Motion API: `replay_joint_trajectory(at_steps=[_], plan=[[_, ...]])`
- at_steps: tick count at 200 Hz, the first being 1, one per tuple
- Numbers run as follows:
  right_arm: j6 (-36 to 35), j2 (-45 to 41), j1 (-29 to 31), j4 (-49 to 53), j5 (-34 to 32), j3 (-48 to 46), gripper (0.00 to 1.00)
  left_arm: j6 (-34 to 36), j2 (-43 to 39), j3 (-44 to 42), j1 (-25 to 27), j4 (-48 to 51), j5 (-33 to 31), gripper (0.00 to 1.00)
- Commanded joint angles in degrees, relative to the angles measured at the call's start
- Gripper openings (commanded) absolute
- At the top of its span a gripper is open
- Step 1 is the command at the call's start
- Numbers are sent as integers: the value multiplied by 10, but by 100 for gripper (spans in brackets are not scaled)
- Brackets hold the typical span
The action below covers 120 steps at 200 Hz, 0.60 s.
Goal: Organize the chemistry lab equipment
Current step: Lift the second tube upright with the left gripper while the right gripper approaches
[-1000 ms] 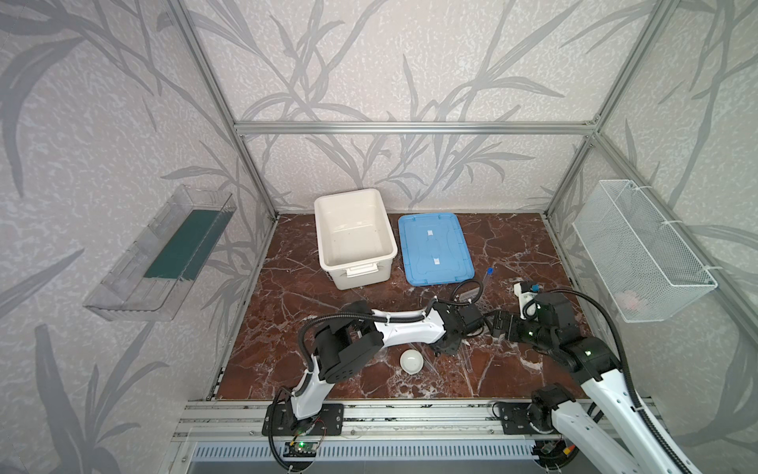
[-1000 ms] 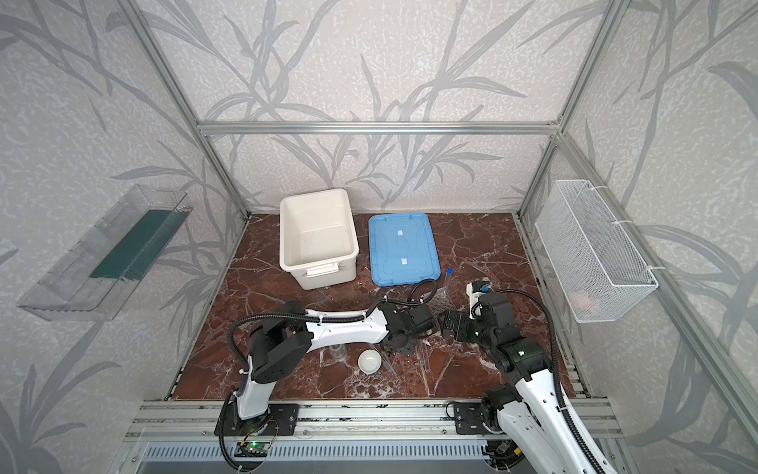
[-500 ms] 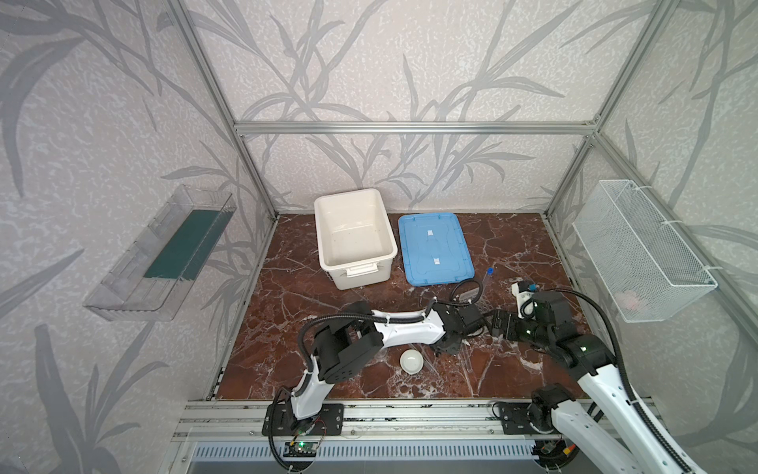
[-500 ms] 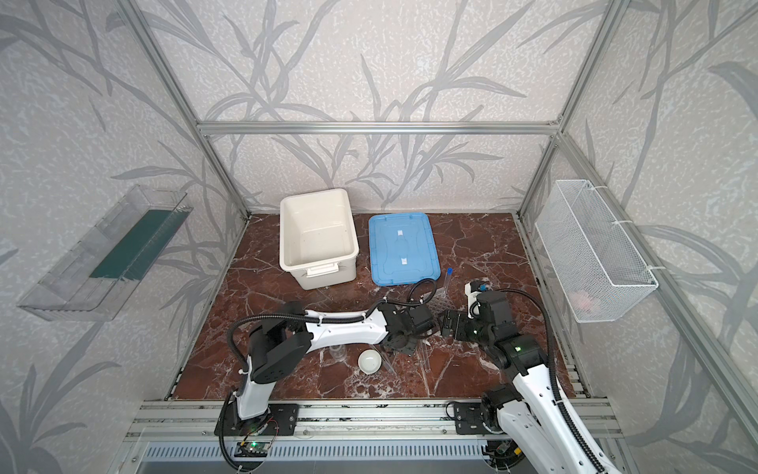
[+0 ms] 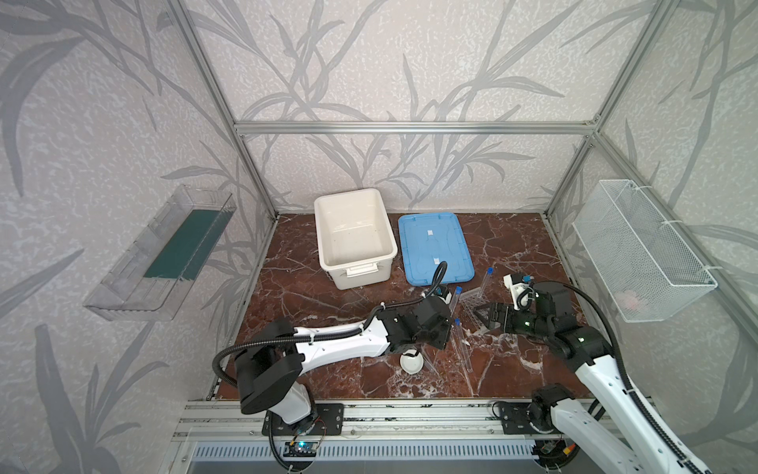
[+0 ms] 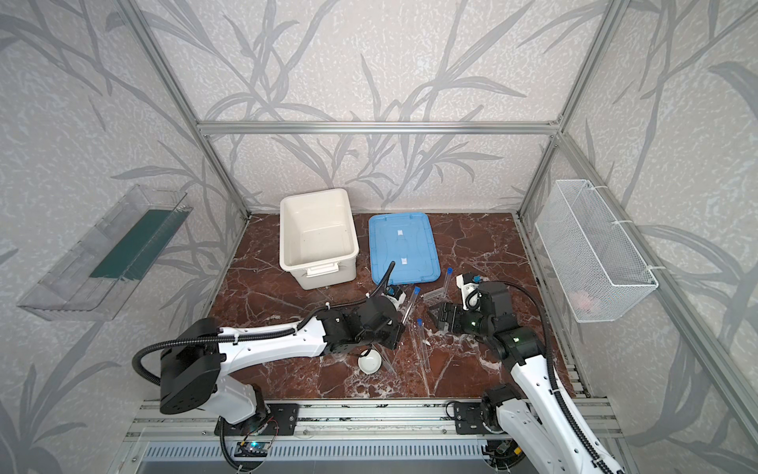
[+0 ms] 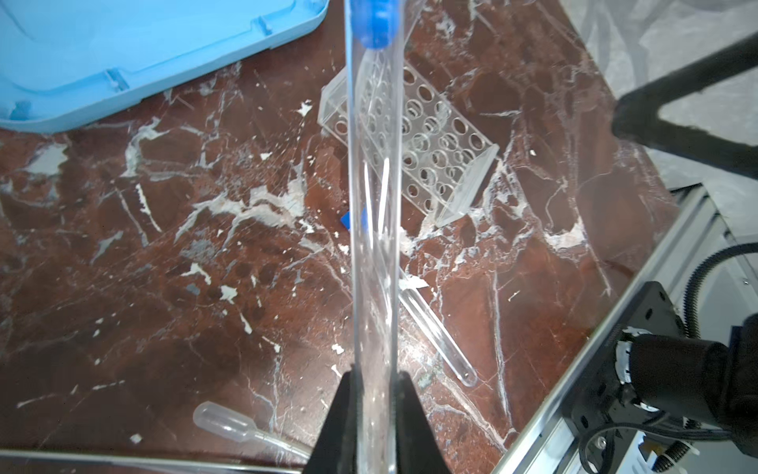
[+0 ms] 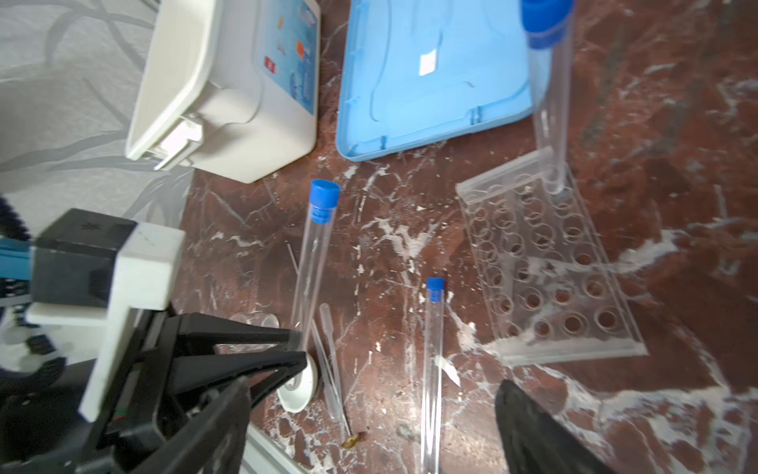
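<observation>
1. Red marble desk [image 5: 512, 246] in a leaf-papered booth. Nothing shows in the tub [image 5: 381, 273]; the lid [image 5: 434, 246] lies beside it.
2. Done: one tube [image 8: 551, 102] stands in the rack [image 8: 545, 266].
3. In hand: the left end effector [image 7: 375, 381] pinches a second tube [image 7: 371, 266], lifted and tilted near the rack. The right end effector [image 5: 492, 318] is spread and empty, just beside the rack.
4. Left, by my reading: the third tube [image 8: 432, 349] lying on the desk, plus the dish [image 5: 411, 363], beaker [image 8: 256, 322] and pipettes [image 8: 330, 361], all loose.
5. Count: three tubes, one rack, one dish, one beaker, one tub and one lid. There seem to be two pipettes, but that is hard to tell.
</observation>
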<state>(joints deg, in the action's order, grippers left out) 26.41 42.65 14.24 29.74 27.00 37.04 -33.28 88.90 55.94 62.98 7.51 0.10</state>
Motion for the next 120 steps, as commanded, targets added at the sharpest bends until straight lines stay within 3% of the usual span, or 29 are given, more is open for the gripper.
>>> replay_joint_trajectory(at_steps=[1, 66, 88, 120], plan=[[8, -8, -2, -45, 56, 29, 92, 40, -11, -6, 0, -80, 35, 15], [15, 112, -2, -60, 107, 92, 93, 61, -45, -52, 10, -128, 45, 16], [3, 144, -2, -41, 96, 113, 86, 59, -52, -67, 9, -140, 44, 16], [9, 177, -1, -44, 114, 121, 66, 60, -61, -78, 11, -148, 36, 16]])
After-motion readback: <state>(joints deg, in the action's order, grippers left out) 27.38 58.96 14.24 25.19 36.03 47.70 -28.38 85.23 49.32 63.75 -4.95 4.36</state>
